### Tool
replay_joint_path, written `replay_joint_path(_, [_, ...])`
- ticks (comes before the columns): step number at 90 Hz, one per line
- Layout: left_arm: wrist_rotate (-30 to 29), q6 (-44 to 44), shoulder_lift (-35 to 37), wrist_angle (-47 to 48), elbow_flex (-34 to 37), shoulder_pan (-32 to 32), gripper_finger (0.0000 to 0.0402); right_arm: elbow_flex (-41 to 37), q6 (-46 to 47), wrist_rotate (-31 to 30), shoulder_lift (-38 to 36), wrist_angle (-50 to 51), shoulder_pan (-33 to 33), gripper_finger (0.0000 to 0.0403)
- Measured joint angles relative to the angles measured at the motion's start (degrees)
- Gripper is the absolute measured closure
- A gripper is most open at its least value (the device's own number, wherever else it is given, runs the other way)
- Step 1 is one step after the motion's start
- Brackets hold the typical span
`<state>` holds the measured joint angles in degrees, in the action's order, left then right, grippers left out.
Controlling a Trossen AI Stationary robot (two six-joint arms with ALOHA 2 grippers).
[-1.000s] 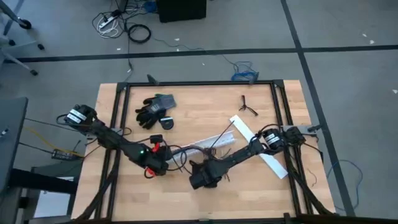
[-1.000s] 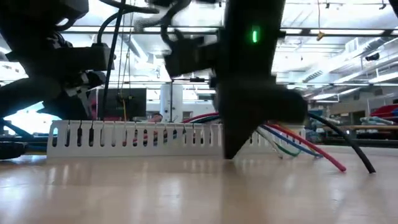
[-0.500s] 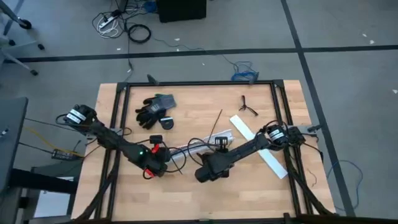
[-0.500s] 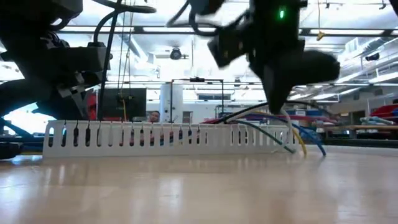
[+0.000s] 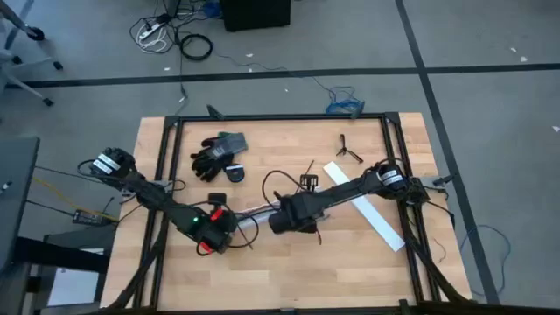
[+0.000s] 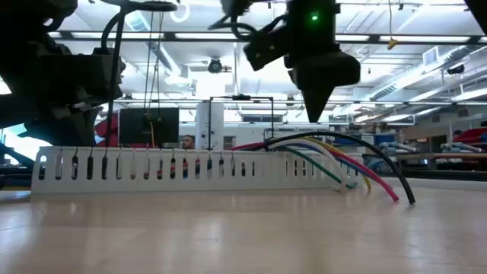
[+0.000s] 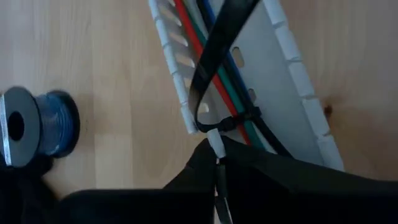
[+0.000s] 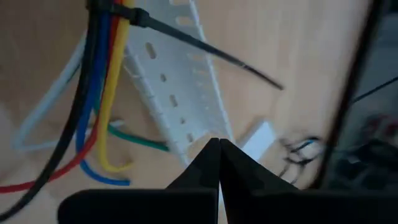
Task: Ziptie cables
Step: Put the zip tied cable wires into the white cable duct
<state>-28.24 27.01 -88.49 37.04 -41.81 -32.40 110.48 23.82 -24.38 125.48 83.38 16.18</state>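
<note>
The cables [image 8: 102, 74], a bunch of thin bendy wires in red, blue, yellow, green, black and white, are lying along the long white plastic channel with slots [image 5: 254, 210] near the middle of the wooden table [image 5: 350, 271]. In the low view their loose ends [image 6: 358, 164] are drooping out past one end of the channel.

The ziptie [image 8: 199, 46], a thin black plastic strap, is already looping around the bunch. In the right wrist view its small head is sitting snug on the wires and its long tail is sticking out over the channel.

The left gripper [image 7: 217, 165] is pressing its fingers together at the channel's wall, right by another black tie [image 7: 239, 118] on the wires. It may be pinching the wall or a thin white piece; I cannot tell which. The right gripper [image 8: 219, 152] is hanging above the channel with its tips squeezed shut on nothing.

The wires look light and floppy, so they will probably slide about if pushed. The strap looks thin, springy and slippery. I think the best place to grab it is the free tail, near the head, while the other gripper is holding the bunch steady.

A blue spool [image 7: 46, 124] is lying near the left gripper. A black glove [image 5: 214, 153] is resting well apart from the work.
</note>
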Motion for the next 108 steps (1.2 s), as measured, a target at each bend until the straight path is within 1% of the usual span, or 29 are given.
replay_joint_path(10, [0.0,0.0,0.0,0.1,0.0,0.0,0.0401,0.1,-1.5,6.3,-1.1,-12.4,2.8,0.0403])
replay_joint_path(20, [-0.1,-0.4,0.0,0.1,0.0,0.1,0.0401,0.1,-2.1,11.4,-1.5,-22.5,5.2,0.0403])
replay_joint_path(26, [-0.1,-1.1,0.0,0.1,0.0,0.1,0.0401,-0.1,-2.8,14.6,-0.9,-26.5,5.6,0.0403])
replay_joint_path(31, [-0.1,-1.1,0.0,0.0,0.1,0.1,0.0401,-0.5,-2.9,15.2,0.5,-28.0,5.6,0.0403])
replay_joint_path(39, [-0.1,-1.1,0.0,0.0,0.0,0.1,0.0401,-2.1,-2.5,13.0,2.4,-26.4,5.1,0.0403])
replay_joint_path(50, [-0.2,-1.2,0.0,0.1,0.0,-0.1,0.0401,-4.8,-0.9,11.0,3.1,-26.5,3.4,0.0402])
replay_joint_path(62, [-0.2,-1.2,0.0,0.1,0.1,-0.4,0.0401,-8.3,2.2,6.6,3.5,-23.2,1.9,0.0402])
replay_joint_path(73, [-0.3,-1.3,0.0,0.3,0.1,-0.7,0.0401,-8.6,5.8,3.5,3.4,-14.2,1.3,0.0402])
replay_joint_path(83, [-0.2,-1.3,0.0,0.4,0.0,-0.7,0.0401,-8.5,7.4,1.6,3.3,-8.5,1.3,0.0402])
replay_joint_path(93, [-0.2,-1.4,0.0,0.3,0.0,-0.7,0.0401,-6.6,7.7,1.2,3.0,-4.8,1.3,0.0403])
replay_joint_path(108, [-0.2,-1.4,0.0,0.3,0.0,-0.7,0.0401,-4.0,6.3,-2.3,3.0,-2.0,1.1,0.0403])
